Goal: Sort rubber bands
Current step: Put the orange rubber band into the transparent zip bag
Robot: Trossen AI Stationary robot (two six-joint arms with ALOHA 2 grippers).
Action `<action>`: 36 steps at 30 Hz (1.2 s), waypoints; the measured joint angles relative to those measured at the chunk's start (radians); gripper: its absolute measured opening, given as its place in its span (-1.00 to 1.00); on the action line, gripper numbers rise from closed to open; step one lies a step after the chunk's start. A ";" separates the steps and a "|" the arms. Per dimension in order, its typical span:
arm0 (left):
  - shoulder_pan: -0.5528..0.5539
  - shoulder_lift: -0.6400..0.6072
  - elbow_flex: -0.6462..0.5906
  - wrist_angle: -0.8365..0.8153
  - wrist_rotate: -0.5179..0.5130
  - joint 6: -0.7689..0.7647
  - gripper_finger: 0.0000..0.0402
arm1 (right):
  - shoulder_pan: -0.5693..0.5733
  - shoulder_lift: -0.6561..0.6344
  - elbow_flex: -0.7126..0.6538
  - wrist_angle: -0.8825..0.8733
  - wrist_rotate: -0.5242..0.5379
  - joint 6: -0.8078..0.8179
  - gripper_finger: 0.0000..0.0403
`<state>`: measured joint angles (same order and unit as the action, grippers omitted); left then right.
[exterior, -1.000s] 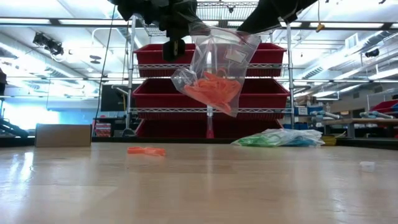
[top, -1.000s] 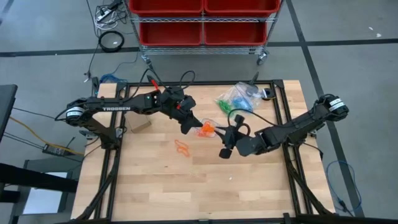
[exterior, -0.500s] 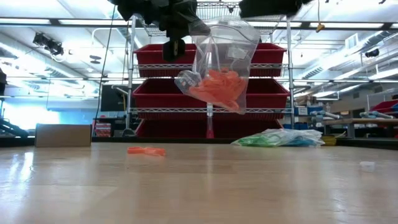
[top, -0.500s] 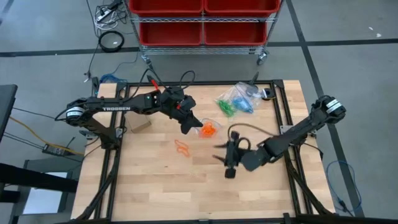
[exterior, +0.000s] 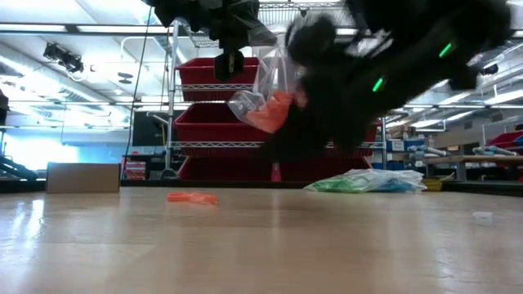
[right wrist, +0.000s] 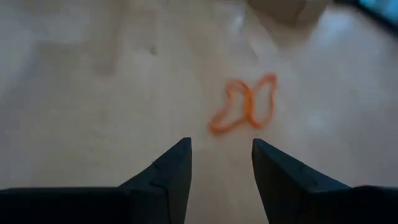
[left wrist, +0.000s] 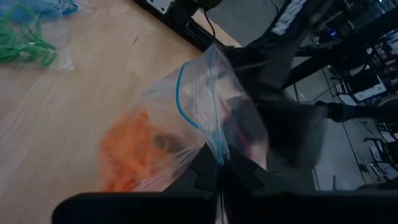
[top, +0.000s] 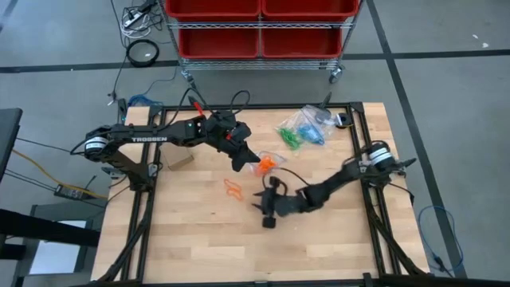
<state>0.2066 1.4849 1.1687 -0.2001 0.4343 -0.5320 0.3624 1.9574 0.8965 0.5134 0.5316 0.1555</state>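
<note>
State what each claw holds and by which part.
Left claw pinches the clear bag of orange rubber bands by its top edge. Right claw is open, empty.

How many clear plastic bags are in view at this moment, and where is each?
2, possibly more. One bag with orange bands hangs above the table from the shut left gripper. A bag pile, holding green and blue bands, lies at the table's far right; it may be more than one bag.

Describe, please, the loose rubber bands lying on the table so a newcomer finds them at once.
On the pale wooden table, look left of centre, ahead of the right tool. There lie the loose thin orange rubber bands, flat on bare wood; unlike all others, they are not in a bag.
</note>
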 joint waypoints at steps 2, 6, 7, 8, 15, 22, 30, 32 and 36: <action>0.000 0.000 0.000 -0.001 0.000 0.000 -0.92 | -0.042 0.046 0.011 0.022 -0.058 0.028 -0.24; 0.000 0.000 0.000 0.001 0.000 0.000 -0.92 | -0.092 0.134 0.080 0.055 -0.185 0.034 -0.25; 0.000 0.000 0.000 0.003 0.000 0.000 -0.92 | -0.097 0.161 0.107 0.056 -0.210 0.030 -0.25; 0.000 0.000 0.000 0.002 0.000 0.000 -0.92 | -0.100 0.189 0.132 0.058 -0.220 0.025 -0.25; 0.000 0.000 0.000 -0.005 0.000 -0.003 -0.92 | -0.099 0.307 0.326 -0.087 -0.130 0.015 -0.33; 0.000 0.000 0.000 -0.007 0.004 -0.004 -0.92 | -0.108 0.286 0.351 -0.178 -0.090 -0.040 -0.90; 0.000 0.000 0.000 -0.010 0.005 -0.027 -0.92 | -0.067 0.209 0.342 -0.342 0.009 -0.065 -1.00; 0.000 0.000 0.000 -0.012 0.005 -0.027 -0.92 | -0.053 0.185 0.340 -0.377 0.044 -0.073 -1.00; 0.000 0.000 0.000 -0.008 0.005 -0.027 -0.92 | -0.056 0.166 0.343 -0.347 -0.028 -0.030 -0.98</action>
<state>0.2066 1.4849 1.1687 -0.2080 0.4393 -0.5587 0.3059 2.1234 1.2397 0.1665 0.5037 0.1260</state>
